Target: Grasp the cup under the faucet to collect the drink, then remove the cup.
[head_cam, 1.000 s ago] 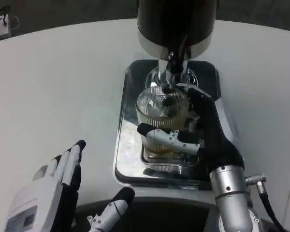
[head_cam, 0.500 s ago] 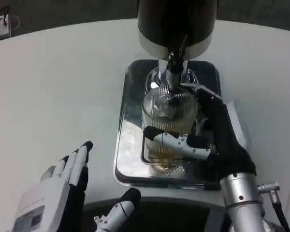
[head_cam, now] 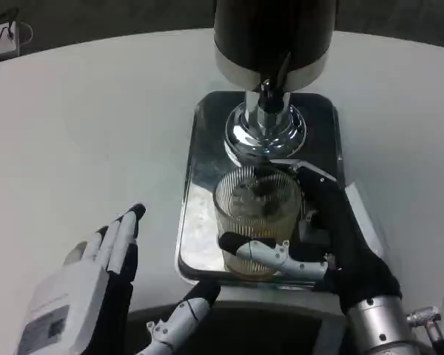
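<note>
Nearest us, our left hand (head_cam: 89, 288) hovers with fingers spread, holding nothing, much as before. Our right hand (head_cam: 322, 237) grips the ribbed glass cup (head_cam: 255, 218), which has come back toward us and now sits over the tray's (head_cam: 196, 185) front part, clear of the faucet (head_cam: 268, 100) beyond.

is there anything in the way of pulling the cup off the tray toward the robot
Nothing visible stands in the way. The right hand grips the ribbed glass cup near the front edge of the metal tray, away from the faucet. The left hand rests off to the side.
</note>
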Action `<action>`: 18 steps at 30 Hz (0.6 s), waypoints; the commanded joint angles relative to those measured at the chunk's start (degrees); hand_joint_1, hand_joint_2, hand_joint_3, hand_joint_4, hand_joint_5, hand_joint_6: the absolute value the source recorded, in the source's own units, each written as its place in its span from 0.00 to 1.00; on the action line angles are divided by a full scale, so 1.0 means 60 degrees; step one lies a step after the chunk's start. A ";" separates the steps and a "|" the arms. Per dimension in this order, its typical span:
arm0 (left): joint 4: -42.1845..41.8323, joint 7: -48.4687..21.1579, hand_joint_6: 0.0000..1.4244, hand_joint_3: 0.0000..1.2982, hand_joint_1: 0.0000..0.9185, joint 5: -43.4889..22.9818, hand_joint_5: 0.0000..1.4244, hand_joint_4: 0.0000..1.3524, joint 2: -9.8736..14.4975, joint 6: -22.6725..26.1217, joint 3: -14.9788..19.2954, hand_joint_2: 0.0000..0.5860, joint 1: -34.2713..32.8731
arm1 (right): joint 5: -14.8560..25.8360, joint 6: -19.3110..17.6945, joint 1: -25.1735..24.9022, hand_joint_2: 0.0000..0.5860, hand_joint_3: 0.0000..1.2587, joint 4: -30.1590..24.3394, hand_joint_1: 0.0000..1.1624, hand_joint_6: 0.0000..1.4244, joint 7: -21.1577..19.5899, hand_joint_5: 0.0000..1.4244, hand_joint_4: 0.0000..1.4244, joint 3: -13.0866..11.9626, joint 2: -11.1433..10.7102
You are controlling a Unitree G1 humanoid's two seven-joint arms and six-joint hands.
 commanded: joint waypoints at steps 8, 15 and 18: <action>0.0010 -0.0037 0.00 0.00 0.00 0.0603 0.00 0.00 0.0190 -0.0316 -0.0169 0.27 0.0021 | 0.0963 -0.0113 0.0988 0.16 0.64 -0.2483 1.00 1.00 0.0806 0.82 0.67 -0.0507 -0.0244; -0.0236 -0.0295 0.00 0.00 0.00 0.1189 0.00 0.00 0.0317 -0.0458 -0.0277 0.22 0.0104 | 0.1466 -0.0016 0.1737 0.16 0.64 -0.3788 1.00 1.00 0.1478 0.82 0.67 -0.0838 -0.0497; -0.0391 -0.0465 0.00 0.00 0.00 0.1424 0.00 0.00 0.0295 -0.0478 -0.0274 0.25 0.0140 | 0.1686 -0.0122 0.2095 0.16 0.64 -0.4233 1.00 1.00 0.1811 0.82 0.68 -0.1023 -0.0727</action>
